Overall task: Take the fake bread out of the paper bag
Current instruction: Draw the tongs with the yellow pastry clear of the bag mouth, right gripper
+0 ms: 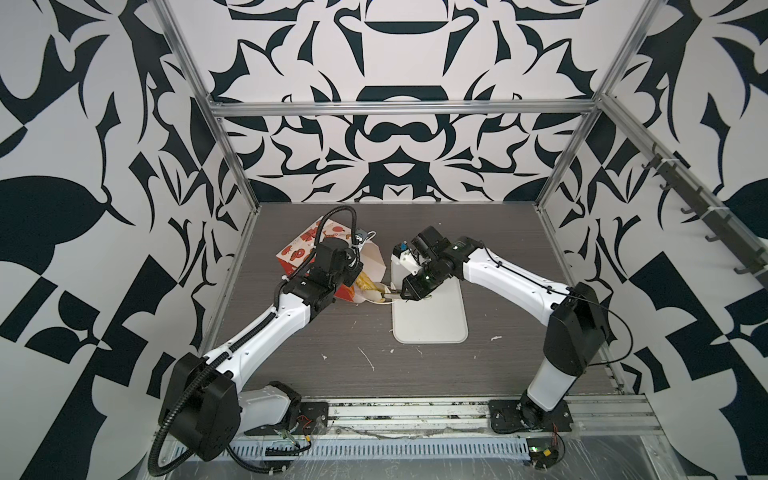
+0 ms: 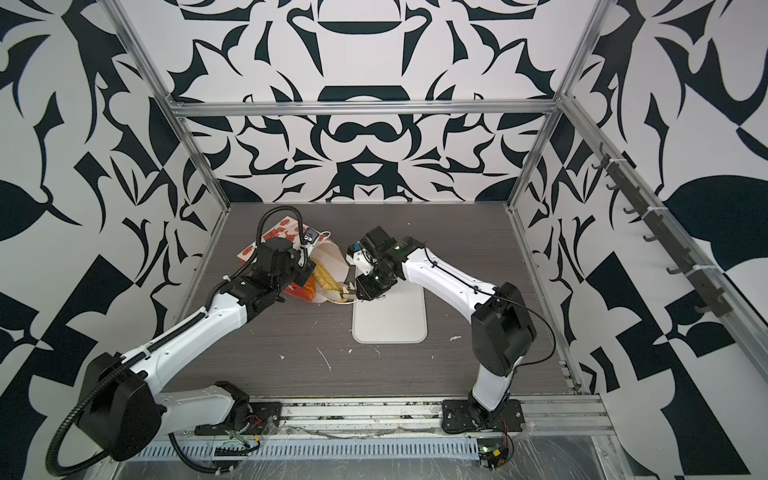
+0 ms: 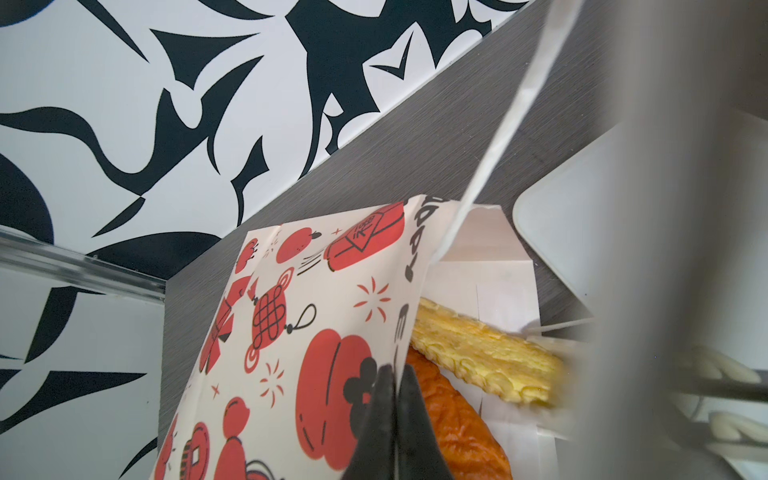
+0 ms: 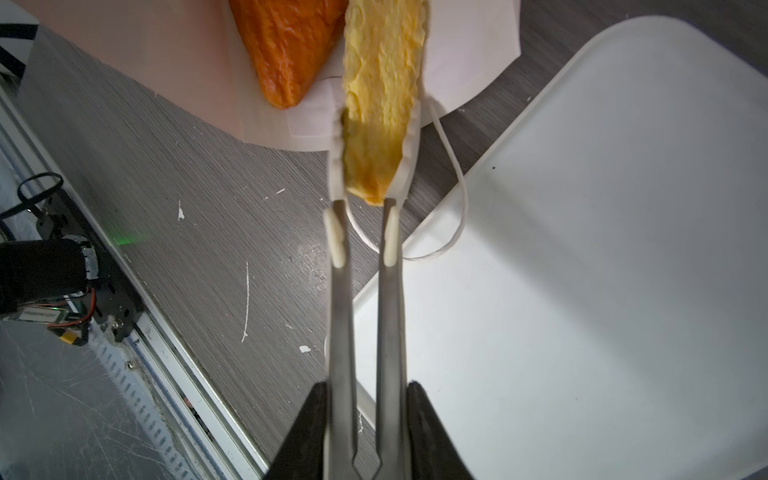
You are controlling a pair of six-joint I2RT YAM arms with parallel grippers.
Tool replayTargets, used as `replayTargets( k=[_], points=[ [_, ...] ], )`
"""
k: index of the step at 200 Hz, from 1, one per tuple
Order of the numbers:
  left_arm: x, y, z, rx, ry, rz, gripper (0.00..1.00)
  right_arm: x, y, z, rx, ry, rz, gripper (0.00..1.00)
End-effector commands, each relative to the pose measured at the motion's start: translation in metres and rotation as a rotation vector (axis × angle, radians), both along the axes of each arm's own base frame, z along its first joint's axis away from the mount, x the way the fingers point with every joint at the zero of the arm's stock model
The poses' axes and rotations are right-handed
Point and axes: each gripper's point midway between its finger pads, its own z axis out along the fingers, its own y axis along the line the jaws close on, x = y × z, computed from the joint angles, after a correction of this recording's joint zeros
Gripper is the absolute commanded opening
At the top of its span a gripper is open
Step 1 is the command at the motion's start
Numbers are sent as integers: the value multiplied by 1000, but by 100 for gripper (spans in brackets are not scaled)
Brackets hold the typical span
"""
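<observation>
- In both top views we see the tall red-and-white printed paper bag lying on its side on the grey wood-grain desk. Its white mouth faces the white rectangular plastic tray just beside it. The long yellow toy bread stick pokes out of that mouth, and the right tool reaches across the tray's edge toward it.
- In the left wrist view we find the left tool pinched together on the upper lip of the paper bag's mouth. Below it, the bread stick lies against an orange-brown toy pastry on the bag's white inside.
- In the right wrist view we see the right tool clamped on slim metal tongs. The tongs' white-padded tips grip the bread stick's near end, which is just outside the mouth, above the desk. A white cord handle loops from the bag onto the tray.
</observation>
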Motion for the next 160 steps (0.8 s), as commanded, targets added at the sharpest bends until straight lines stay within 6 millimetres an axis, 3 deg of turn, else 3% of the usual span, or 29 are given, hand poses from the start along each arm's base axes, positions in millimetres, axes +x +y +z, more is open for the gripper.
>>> replayTargets(
  k=[1, 12, 41, 79, 122, 160],
  points=[
    [3, -3, 18, -33, -52, -4, 0, 10, 4, 20, 15, -68, -4, 13],
    [4, -3, 18, -34, -53, -3, 0, 10, 3, 21, 11, -74, -9, 6],
    [5, -3, 17, -29, -52, -1, 0, 9, 4, 33, 37, -90, -5, 0],
    [9, -4, 14, -25, -49, 5, 0, 0, 4, 56, 116, -74, -9, 0],
    [11, -4, 13, -25, -55, 9, 0, 0, -18, 77, 227, -47, -101, 0],
    [12, -4, 17, -32, -68, 18, 0, -12, -41, 82, 255, -31, -158, 0]
  ],
)
